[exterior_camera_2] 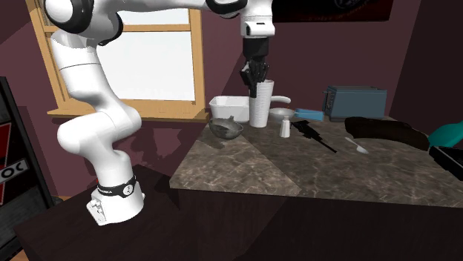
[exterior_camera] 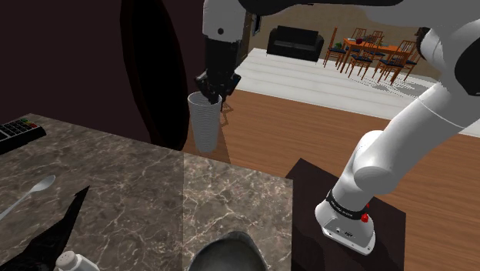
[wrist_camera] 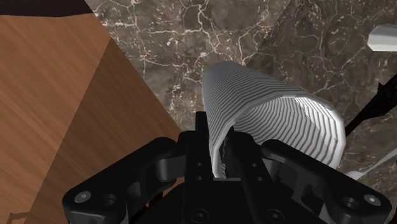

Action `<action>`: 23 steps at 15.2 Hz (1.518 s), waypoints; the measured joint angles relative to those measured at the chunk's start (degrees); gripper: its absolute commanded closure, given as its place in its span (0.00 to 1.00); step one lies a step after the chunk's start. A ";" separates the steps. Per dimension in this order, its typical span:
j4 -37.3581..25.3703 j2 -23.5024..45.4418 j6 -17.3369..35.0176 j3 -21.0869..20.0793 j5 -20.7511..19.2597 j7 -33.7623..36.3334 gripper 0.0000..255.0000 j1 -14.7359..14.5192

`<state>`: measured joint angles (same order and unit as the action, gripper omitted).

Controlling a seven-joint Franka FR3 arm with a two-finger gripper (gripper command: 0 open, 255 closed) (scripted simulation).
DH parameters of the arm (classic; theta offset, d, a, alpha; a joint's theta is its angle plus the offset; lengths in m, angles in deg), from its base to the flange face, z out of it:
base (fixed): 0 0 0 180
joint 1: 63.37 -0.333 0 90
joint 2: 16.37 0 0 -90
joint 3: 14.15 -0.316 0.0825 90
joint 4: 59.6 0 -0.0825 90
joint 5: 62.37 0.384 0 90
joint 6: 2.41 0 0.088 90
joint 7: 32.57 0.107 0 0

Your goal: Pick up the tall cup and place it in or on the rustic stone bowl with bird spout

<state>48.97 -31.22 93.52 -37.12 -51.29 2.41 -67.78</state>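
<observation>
No writing can be read anywhere. The marks on the band round the arm's base (exterior_camera: 344, 206) are too small, and the pale shapes on the dark upright object (exterior_camera_2: 9, 170) at the second exterior view's left edge are cut off.

The pincer (wrist_camera: 219, 145) is drawn in narrow on the rim of the tall cup (wrist_camera: 273, 121), with one finger inside the mouth and one outside, clamping the wall. The cup is white, ribbed all round, and hangs upright under the hand. In the shoulder view it is over the bench (exterior_camera: 154, 185) near the far edge. Whether its foot touches the marble-patterned top I cannot tell.

The dark grey bowl (exterior_camera_2: 226, 130) sits on the bench near a corner, apart from the cup. Its spout is hard to make out, and in the shoulder view the bottom edge cuts the bowl off. A remote control (exterior_camera: 17, 132) is cut by that view's left edge, and its buttons are unreadable.
</observation>
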 measured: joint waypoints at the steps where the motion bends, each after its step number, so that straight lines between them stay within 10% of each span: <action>1: -0.36 -0.44 -0.64 -0.49 0.26 0.90 1.00 -0.37; 23: -3.65 -9.19 -6.07 -18.11 8.62 27.67 1.00 -9.46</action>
<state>45.32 -40.41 87.45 -55.23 -42.66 30.08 -77.24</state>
